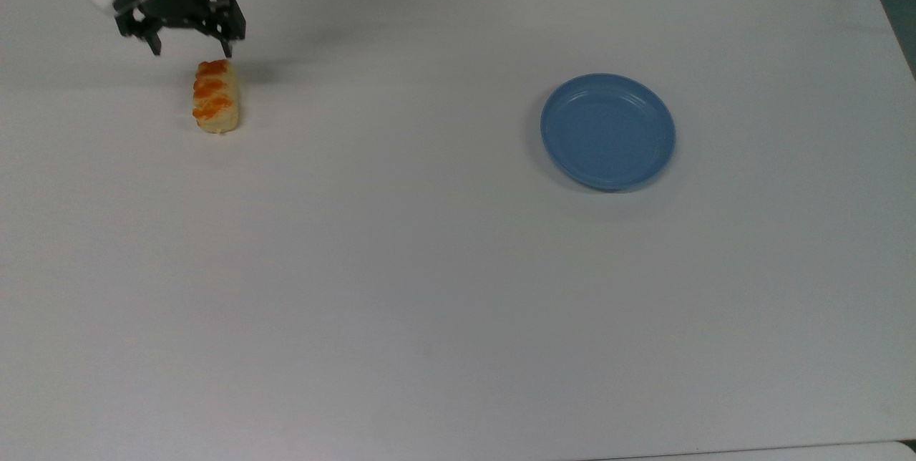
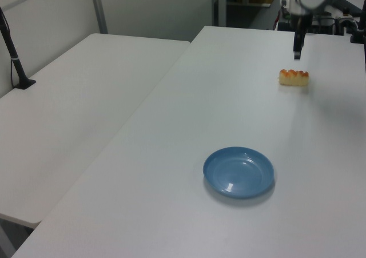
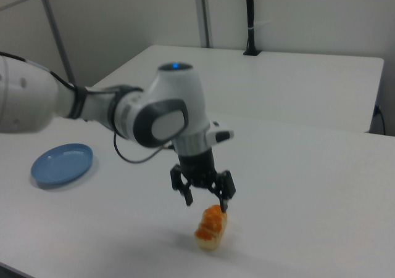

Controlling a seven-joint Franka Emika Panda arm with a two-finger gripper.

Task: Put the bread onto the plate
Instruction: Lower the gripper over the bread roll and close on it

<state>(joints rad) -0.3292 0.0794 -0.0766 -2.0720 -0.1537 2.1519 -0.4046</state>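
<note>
The gripper (image 1: 192, 46), spread wide and empty, hangs off-centre above the bread (image 1: 214, 96); descending here risks clipping its end.
</note>
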